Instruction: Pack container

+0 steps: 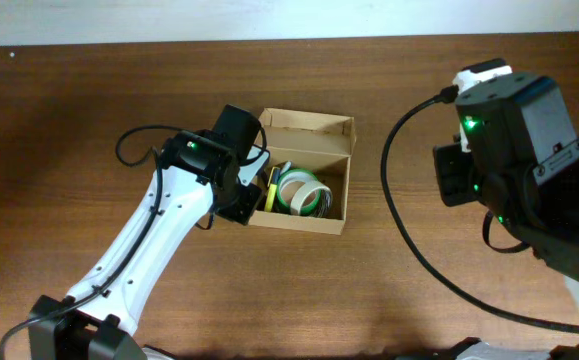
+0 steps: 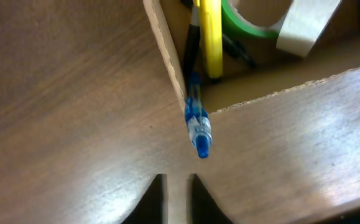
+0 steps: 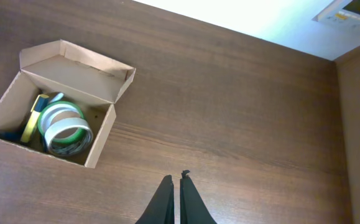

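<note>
The container (image 1: 304,222), a light-brown cardboard box with its flap lid (image 1: 307,123) standing open, sits mid-table. Inside lie two tape rolls (image 1: 302,193), white and green, and a yellow pen (image 1: 272,190). In the left wrist view a blue pen (image 2: 198,127) rests tilted over the box's wall (image 2: 167,50), its tip sticking out above the table, beside the yellow pen (image 2: 212,37) and a black pen (image 2: 191,50). My left gripper (image 2: 177,180) hangs just short of the blue pen, slightly open and holding nothing. My right gripper (image 3: 176,180) is shut and empty, far right of the container (image 3: 99,140).
The brown wooden table (image 1: 399,300) spreads all round the box. The left arm (image 1: 159,240) reaches in from the lower left to the box's left wall. The right arm (image 1: 519,160) with its black cable (image 1: 394,200) stands at the right edge.
</note>
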Motion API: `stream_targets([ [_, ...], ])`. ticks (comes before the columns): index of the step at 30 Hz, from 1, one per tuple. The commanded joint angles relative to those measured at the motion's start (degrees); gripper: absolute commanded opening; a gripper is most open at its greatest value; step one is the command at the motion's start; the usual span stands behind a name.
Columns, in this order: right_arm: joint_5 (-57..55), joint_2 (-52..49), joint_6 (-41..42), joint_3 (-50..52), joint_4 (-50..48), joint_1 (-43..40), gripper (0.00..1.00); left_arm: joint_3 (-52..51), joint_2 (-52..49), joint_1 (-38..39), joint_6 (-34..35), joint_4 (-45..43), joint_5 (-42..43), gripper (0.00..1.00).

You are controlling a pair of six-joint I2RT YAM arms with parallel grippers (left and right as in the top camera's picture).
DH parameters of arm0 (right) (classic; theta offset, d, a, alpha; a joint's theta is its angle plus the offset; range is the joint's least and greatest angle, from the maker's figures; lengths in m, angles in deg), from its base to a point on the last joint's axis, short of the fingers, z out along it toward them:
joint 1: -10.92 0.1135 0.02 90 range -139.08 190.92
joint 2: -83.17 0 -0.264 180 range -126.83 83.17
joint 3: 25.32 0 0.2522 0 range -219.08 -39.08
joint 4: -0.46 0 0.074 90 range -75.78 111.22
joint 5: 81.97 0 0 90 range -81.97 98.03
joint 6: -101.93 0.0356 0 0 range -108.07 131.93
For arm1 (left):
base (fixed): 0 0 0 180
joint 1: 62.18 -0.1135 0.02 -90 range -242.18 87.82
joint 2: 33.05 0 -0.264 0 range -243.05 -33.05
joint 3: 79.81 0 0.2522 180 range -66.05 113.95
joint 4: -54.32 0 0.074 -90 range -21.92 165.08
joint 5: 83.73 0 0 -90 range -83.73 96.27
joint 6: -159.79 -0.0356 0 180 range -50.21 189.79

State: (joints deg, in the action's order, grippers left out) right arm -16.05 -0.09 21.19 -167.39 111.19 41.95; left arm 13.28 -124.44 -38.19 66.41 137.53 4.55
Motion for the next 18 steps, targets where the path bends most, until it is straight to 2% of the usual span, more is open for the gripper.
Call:
stream_targets([
  [1,0.3,1.8,0.6,-0.3,0.3,0.4,0.04,-0.7,-0.2,-0.1,0.6,-0.5,-0.7,0.31],
  [4,0.3,2.3,0.6,-0.3,0.3,0.4,0.04,-0.9,-0.4,-0.1,0.6,-0.7,-0.7,0.37],
  [18,0.3,2.8,0.6,-0.3,0.3,0.4,0.04,-10.2,-0.5,-0.1,2.8,-7.1,-0.9,0.36],
])
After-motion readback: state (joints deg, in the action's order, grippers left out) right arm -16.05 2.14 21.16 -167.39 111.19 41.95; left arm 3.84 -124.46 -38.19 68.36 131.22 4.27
